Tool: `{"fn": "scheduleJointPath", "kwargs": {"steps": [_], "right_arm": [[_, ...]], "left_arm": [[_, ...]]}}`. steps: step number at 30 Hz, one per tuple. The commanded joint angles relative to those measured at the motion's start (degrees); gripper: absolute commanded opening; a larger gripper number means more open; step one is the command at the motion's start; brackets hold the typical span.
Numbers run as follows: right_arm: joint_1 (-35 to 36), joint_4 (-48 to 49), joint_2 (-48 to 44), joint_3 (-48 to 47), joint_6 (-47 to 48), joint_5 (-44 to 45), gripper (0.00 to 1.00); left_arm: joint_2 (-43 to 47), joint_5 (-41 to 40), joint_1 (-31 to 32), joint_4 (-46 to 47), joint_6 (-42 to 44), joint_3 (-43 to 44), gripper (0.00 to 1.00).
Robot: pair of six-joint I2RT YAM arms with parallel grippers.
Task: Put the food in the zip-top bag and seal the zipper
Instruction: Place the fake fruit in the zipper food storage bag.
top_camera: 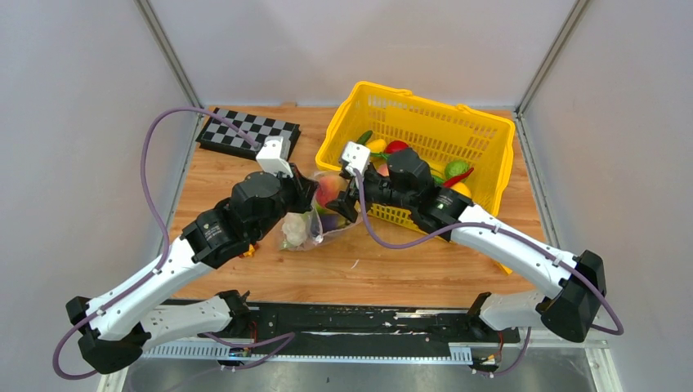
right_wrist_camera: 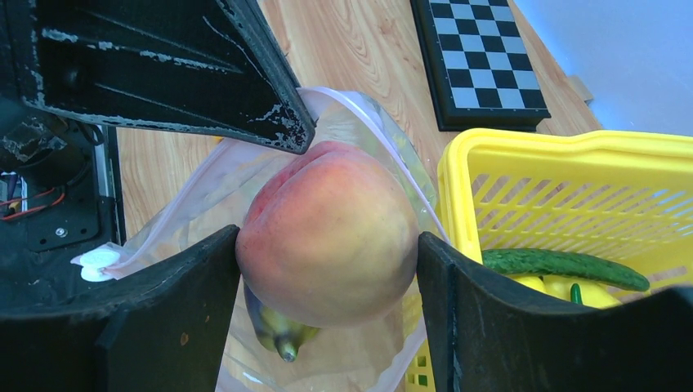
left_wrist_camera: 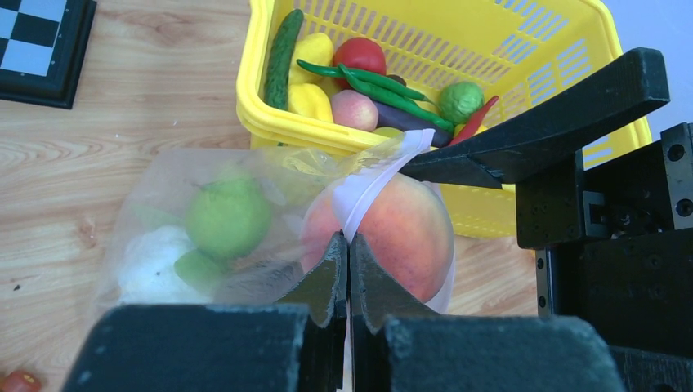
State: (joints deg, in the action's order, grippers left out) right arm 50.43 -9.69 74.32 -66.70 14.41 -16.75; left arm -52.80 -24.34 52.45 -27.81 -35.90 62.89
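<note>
Noted: left fingers (left_wrist_camera: 323,273) pinch the zip-top bag (left_wrist_camera: 155,184) by its rim, right fingers (right_wrist_camera: 172,306) clamp a peach (right_wrist_camera: 327,233) at the bag's mouth; recommend lowering it fully inside the bag before release.

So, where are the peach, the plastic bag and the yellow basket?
peach (right_wrist_camera: 331,237): right wrist view, middle of its skin.
plastic bag (left_wrist_camera: 155,184): left wrist view, its clear side wall.
yellow basket (top_camera: 441,131): top view, its back wall.
</note>
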Motion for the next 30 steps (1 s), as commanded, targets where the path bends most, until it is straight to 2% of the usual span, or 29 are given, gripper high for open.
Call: {"fn": "scheduleJointPath", "kwargs": {"steps": [1,8,16,23,30], "right_arm": [[0.2,6.0,-0.4,0.8,-3.0,0.4,0.74],[0.2,7.4,0.1,1.0,-6.0,2.3,0.79],[0.3,16.7,0.7,3.2,-11.2,2.8,0.78],[0.3,15.8,1.7,2.1,-11.8,-3.0,0.84],[0.3,10.7,2.2,-0.7,-11.8,-3.4,0.84]], "left_arm": [[1.4,-1.5,-0.2,2.9,-0.7,0.1,0.00],[2.9,-2.9,-0.2,2.7,-1.2,-0.8,0.00],[4.6,-5.3,-0.2,1.9,-1.8,-1.3,0.00],[4.9,-6.9,-0.2,1.6,-2.2,-1.6,0.00],[5.0,-7.1,-0.2,1.2,-2.5,-1.7,0.00]]}}
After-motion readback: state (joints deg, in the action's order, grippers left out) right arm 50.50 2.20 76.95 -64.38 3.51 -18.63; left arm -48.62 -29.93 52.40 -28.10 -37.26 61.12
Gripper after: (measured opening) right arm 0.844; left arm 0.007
